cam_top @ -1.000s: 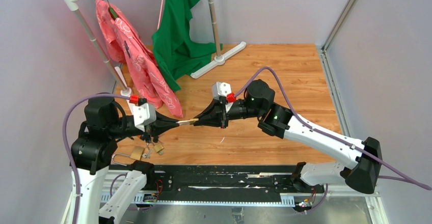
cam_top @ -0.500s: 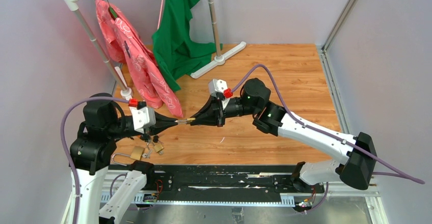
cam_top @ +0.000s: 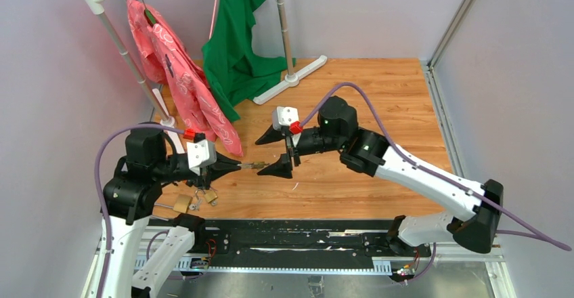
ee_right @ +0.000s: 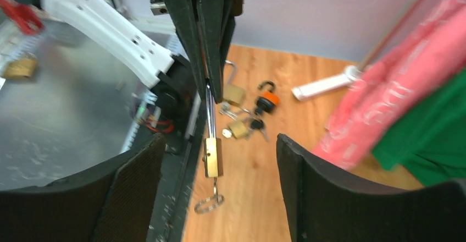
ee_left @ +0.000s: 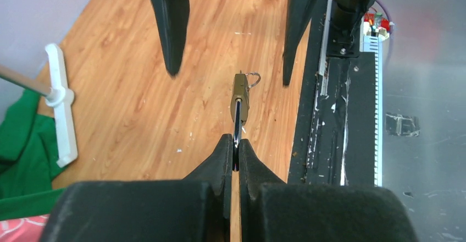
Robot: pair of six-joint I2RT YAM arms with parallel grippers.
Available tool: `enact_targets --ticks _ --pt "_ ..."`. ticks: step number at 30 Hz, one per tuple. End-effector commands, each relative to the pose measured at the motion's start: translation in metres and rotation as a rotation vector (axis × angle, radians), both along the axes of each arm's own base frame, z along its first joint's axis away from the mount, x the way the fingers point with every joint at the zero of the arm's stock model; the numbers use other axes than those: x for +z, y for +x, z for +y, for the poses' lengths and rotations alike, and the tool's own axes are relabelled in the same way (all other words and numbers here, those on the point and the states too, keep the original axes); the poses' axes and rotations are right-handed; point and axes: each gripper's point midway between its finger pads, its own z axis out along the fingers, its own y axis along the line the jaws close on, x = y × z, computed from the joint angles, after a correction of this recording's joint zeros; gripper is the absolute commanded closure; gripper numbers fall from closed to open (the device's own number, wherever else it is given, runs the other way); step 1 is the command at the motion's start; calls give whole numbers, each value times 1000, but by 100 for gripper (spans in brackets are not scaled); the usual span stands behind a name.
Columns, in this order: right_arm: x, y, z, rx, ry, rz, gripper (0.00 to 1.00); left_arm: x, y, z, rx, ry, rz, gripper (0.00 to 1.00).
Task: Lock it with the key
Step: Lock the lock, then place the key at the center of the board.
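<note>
My left gripper [cam_top: 235, 166] is shut on the silver shackle [ee_left: 237, 122] of a small brass padlock [cam_top: 250, 166] and holds it out level above the wooden table. In the left wrist view the padlock body [ee_left: 240, 92] points away from my gripper [ee_left: 236, 143]. A key with a wire ring [ee_right: 210, 202] sticks in the body's far end [ee_right: 212, 157]. My right gripper [cam_top: 272, 154] is open, its two fingers astride the padlock's key end without touching it. In the right wrist view it [ee_right: 218, 142] frames the padlock.
Several other padlocks and keys lie at the table's near left: a brass one [cam_top: 181, 203], an orange one [ee_right: 266, 100], a small brass one [ee_right: 239, 129]. A clothes rack with a pink garment [cam_top: 189, 95] and a green garment [cam_top: 237, 47] stands at the back left.
My right gripper, shut at the padlock's key end before, has opened and let go. The left arm has shifted slightly right and still holds the shackle.
</note>
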Motion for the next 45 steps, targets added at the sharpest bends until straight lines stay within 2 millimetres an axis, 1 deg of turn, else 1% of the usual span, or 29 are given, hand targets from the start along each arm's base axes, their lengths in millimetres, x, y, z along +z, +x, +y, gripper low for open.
enact_targets --ticks 1,3,5,6,8,10,11,14,19,21,25,29,31,32,34,36,37,40,43,45 --pt "-24 3 -45 -72 -212 -130 23 -8 1 -2 -6 -2 38 100" --pt "-29 -3 -56 -63 -254 -133 22 -10 1 -2 -11 -1 39 100" --pt "-27 -3 -58 -80 -265 -111 22 -12 1 -3 -14 0 46 100" --pt "-27 1 -56 -103 -260 -92 25 -12 1 -3 -15 -1 47 100" --pt "-29 10 -49 -156 -249 -57 35 -12 0 -3 -16 -4 53 100" --pt "-33 11 -47 -156 -250 -33 45 -11 -1 -3 -13 -7 56 100" --pt "-33 9 -44 -146 -240 -23 48 -11 -2 -3 -13 -8 57 100" --pt "-27 7 -38 -126 -199 -16 54 -11 -5 -2 -19 -11 44 100" --pt "-16 9 -31 -113 -162 -32 56 -10 -6 -3 -23 -13 43 100" --pt "-17 8 -27 -96 -167 -17 56 -10 -6 -3 -24 -14 42 100" --pt "-23 4 -22 -59 -187 9 51 -8 -6 -3 -24 -14 40 100" --pt "-27 3 -21 -48 -202 19 53 -8 -5 -3 -24 -14 39 100" --pt "-26 3 -19 -46 -199 21 59 -8 -5 -3 -26 -14 39 100" --pt "-26 3 -19 -46 -198 21 65 -8 -5 -3 -28 -15 40 100" --pt "-26 4 -17 -48 -198 23 79 -8 -6 -3 -28 -15 40 100" --pt "-28 6 -17 -53 -203 23 97 -7 -6 -3 -27 -16 38 100" --pt "-30 6 -17 -55 -212 24 100 -6 -6 -3 -27 -17 37 100" --pt "-37 10 -20 -69 -236 2 100 -3 -5 -2 -16 -16 33 100" --pt "-49 27 -30 -156 -268 -57 100 -4 2 3 32 8 2 100" --pt "-65 45 -45 -224 -305 -77 100 -3 5 7 48 42 -47 100"
